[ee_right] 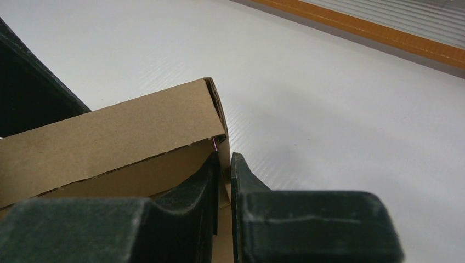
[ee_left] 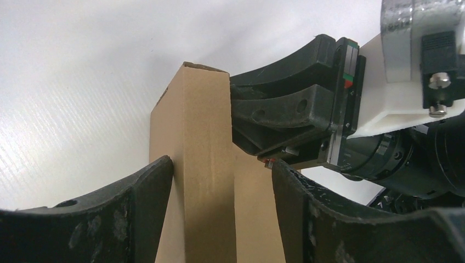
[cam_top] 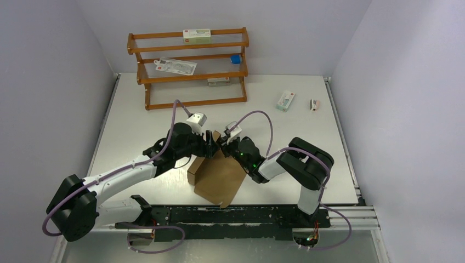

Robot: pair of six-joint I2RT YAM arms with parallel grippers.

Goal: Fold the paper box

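Note:
The paper box (cam_top: 219, 178) is brown cardboard, partly folded, lying near the table's front centre with one wall raised. My left gripper (cam_top: 209, 143) is open and straddles an upright cardboard flap (ee_left: 203, 120). Its left finger (ee_left: 156, 183) touches the flap and its right finger (ee_left: 288, 186) stands clear of it. My right gripper (cam_top: 222, 146) is shut on the thin edge of the box's wall (ee_right: 109, 137), pinched between its fingertips (ee_right: 211, 170). It also shows in the left wrist view (ee_left: 285, 109), just behind the flap. The two grippers nearly touch above the box.
A wooden rack (cam_top: 189, 68) stands at the back with printed cartons and a blue item (cam_top: 236, 59) on its shelves. A white-and-green carton (cam_top: 285, 101) and a small object (cam_top: 314, 104) lie at the back right. A black rail (cam_top: 241, 216) runs along the near edge.

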